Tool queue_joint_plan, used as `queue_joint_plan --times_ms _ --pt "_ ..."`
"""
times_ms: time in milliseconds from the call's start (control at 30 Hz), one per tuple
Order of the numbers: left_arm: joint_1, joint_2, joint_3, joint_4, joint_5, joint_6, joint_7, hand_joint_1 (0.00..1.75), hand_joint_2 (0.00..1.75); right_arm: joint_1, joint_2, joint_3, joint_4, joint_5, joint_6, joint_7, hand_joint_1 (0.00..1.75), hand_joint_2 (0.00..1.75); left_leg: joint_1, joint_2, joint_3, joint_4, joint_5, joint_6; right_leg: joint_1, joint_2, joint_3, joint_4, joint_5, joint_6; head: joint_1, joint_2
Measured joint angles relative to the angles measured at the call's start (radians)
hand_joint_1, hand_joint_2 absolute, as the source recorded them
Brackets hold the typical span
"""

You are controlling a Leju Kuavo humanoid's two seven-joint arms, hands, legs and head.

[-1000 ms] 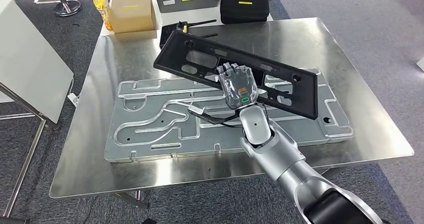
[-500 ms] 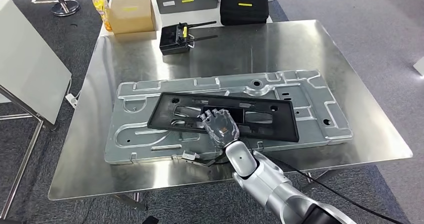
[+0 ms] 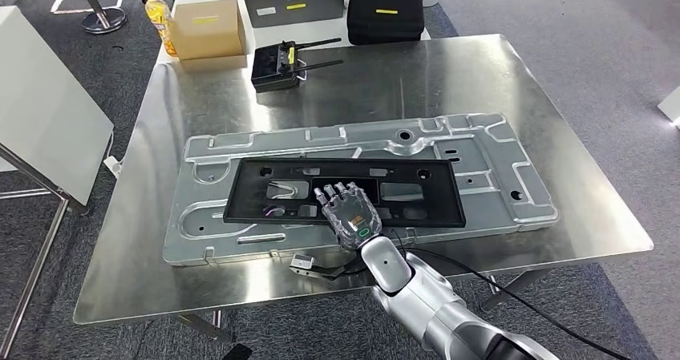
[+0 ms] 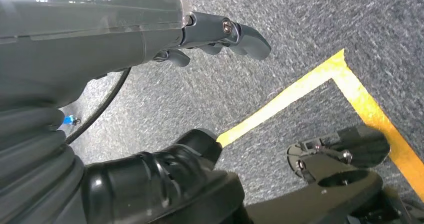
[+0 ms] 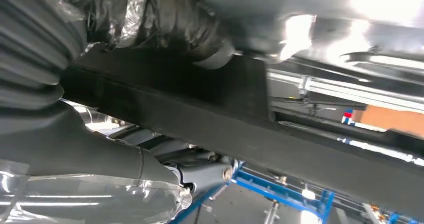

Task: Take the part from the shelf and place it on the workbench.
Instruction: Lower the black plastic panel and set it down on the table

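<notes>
Empty left hand [image 4: 150,39] above grey carpet [image 4: 280,39], yellow floor line [image 4: 320,84].

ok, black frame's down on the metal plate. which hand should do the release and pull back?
Right. The right hand is already open at the near edge of the black frame, which lies flat on the metal plate. The left hand hangs over the carpet floor, holding nothing.

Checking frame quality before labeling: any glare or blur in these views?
Head view: sharp, soft glare on the steel workbench. Right wrist view: blown-out highlight in one corner, black part close and blurred, dark. Left wrist view: evenly lit, robot hand soft, floor in focus.
</notes>
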Motion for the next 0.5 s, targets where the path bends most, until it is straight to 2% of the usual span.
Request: queue_joint_plan --times_ms 67,100,167,200,233,267,300,367,400,433,500 --pt "0.000 0.000 0.000 0.000 0.000 0.000 0.006 0.00 0.00 -0.002 0.002 -0.001 0.000 -0.009 0.003 0.000 0.00 0.00 0.003 -0.001 -0.005 0.022 -0.020 -0.010 -0.003 -0.002 0.009 -0.010 0.006 -0.012 0.000 0.000" --pt "0.000 0.000 0.000 0.000 0.001 0.000 0.009 0.00 0.00 -0.002 0.003 -0.003 0.000 -0.013 0.005 0.000 0.00 0.00 0.004 -0.001 -0.021 0.062 -0.046 -0.014 -0.005 -0.004 0.012 -0.014 0.008 -0.017 0.000 0.000" --pt "0.001 0.000 0.000 0.000 0.003 -0.001 0.013 0.00 0.00 -0.002 0.004 -0.006 0.000 -0.020 0.011 0.001 0.00 0.00 0.005 0.000 -0.077 0.191 -0.115 -0.021 -0.004 -0.005 0.011 -0.015 0.009 -0.022 0.000 0.000" --pt "0.003 0.000 0.000 0.000 0.004 -0.002 0.014 0.00 0.00 -0.002 0.004 -0.007 0.000 -0.023 0.015 0.002 0.00 0.00 0.005 0.000 -0.102 0.249 -0.137 -0.023 -0.004 -0.005 0.011 -0.014 0.009 -0.022 0.000 0.000" --pt "0.004 0.000 0.000 0.000 0.006 -0.002 0.015 0.00 0.00 -0.001 0.004 -0.008 0.001 -0.026 0.018 0.002 0.00 0.00 0.005 0.000 -0.114 0.278 -0.141 -0.024 -0.003 -0.005 0.011 -0.014 0.008 -0.023 0.000 0.000" --pt "0.005 0.000 0.000 0.000 0.008 -0.002 0.015 0.00 0.00 0.000 0.004 -0.010 0.001 -0.029 0.020 0.003 0.00 0.00 0.005 0.000 -0.106 0.264 -0.123 -0.022 -0.003 -0.003 0.011 -0.013 0.008 -0.023 0.000 0.000" --pt "0.005 0.001 0.000 0.000 0.010 -0.002 0.015 0.00 0.00 0.000 0.004 -0.011 0.001 -0.031 0.022 0.003 0.00 0.00 0.005 0.000 -0.080 0.213 -0.091 -0.020 -0.003 -0.001 0.013 -0.012 0.008 -0.022 0.000 0.000" --pt "0.004 0.001 0.000 0.000 0.012 -0.002 0.015 0.00 0.00 0.000 0.004 -0.014 0.001 -0.032 0.026 0.005 0.00 0.00 0.003 0.000 -0.010 0.069 -0.030 -0.010 -0.001 0.002 0.015 -0.010 0.006 -0.019 0.000 0.000" --pt "0.003 0.002 0.000 0.000 0.012 -0.001 0.015 0.00 0.00 0.001 0.004 -0.014 0.002 -0.032 0.028 0.006 0.00 0.00 0.001 0.000 0.014 0.020 -0.016 -0.006 0.000 0.004 0.014 -0.010 0.006 -0.015 0.000 0.000" --pt "0.002 0.002 0.000 0.000 0.012 0.000 0.015 0.00 0.00 0.002 0.004 -0.015 0.002 -0.031 0.028 0.009 0.00 0.00 -0.002 0.000 0.025 -0.005 -0.014 -0.001 0.001 0.005 0.013 -0.010 0.006 -0.010 0.000 0.000" --pt "0.002 0.003 0.000 0.000 0.014 0.007 0.016 0.00 0.00 0.007 0.003 -0.016 0.002 -0.016 0.007 0.035 0.00 0.00 -0.003 0.000 0.027 -0.012 -0.012 0.008 0.002 0.007 0.013 -0.015 0.010 0.002 0.000 0.000"
